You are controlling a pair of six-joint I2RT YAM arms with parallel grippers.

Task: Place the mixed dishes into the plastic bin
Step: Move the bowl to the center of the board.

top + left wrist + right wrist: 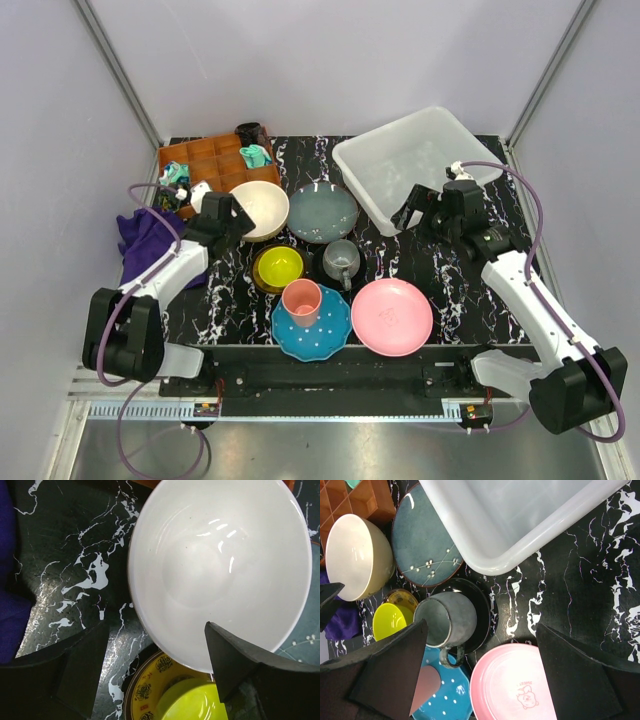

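The plastic bin (400, 160), the largest item on the black marbled table (440, 275), lies behind and to the right of the grey mug (342, 260). The right gripper (412, 215) hangs at the bin's near edge, right of the mug, jaws wide apart and holding nothing.

The pink plate (392, 316) sits forward-right of the mug, the blue white-dotted plate (322, 336) forward-left, and the grey-blue plate (322, 213) just behind.

Behind-left of the mug, the left gripper (156, 629) spreads its fingers over the cream bowl (262, 208), one above the rim and one outside it, gripping nothing.

The black saucer (488, 615) lies under the mug, the small yellow bowl (278, 267) is just left of it, and the pink cup (302, 300) stands on the dotted plate.
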